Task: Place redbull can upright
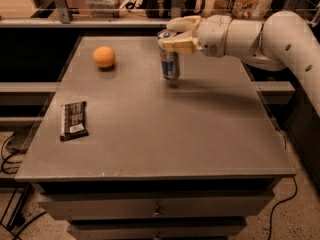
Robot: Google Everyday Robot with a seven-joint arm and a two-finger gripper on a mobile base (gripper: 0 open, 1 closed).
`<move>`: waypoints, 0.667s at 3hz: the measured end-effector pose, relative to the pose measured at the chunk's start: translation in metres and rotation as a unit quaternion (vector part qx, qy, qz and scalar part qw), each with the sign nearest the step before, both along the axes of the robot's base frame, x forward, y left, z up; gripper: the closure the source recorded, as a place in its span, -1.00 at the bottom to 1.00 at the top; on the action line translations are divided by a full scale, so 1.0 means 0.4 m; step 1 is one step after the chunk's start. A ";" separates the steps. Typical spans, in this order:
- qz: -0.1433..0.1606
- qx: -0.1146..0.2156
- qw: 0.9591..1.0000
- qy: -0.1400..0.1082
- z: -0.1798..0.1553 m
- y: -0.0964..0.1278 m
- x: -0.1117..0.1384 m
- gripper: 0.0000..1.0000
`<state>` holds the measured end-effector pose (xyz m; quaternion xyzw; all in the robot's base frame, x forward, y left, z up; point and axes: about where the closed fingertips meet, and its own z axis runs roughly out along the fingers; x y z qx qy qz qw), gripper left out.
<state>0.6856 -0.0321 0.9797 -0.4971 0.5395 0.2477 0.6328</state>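
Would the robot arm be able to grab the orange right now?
Probably not yet: the gripper is shut on the redbull can, at the far side of the table. Nothing stands between it and the orange, so the way looks free afterwards.

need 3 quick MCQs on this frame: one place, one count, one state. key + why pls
1. Where is the orange relative to the redbull can?
A) picture-left of it
B) picture-right of it
C) on top of it

2. Leaving the can out, how many things lie loose on the table?
A) none
B) two
C) four

3. How is the can?
A) lying on its side
B) crushed flat
C) upright in the gripper

Key:
1 A: the orange sits toward the back of the table, picture-left of the can.
2 B: only the orange and the dark snack bar lie loose.
3 C: the gripper is closed on the can's top at back centre, and the can's long axis is vertical.
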 end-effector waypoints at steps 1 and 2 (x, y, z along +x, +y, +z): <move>-0.002 0.016 1.000 0.004 -0.031 -0.003 0.006 1.00; -0.008 0.027 1.000 0.004 -0.046 -0.007 0.009 0.65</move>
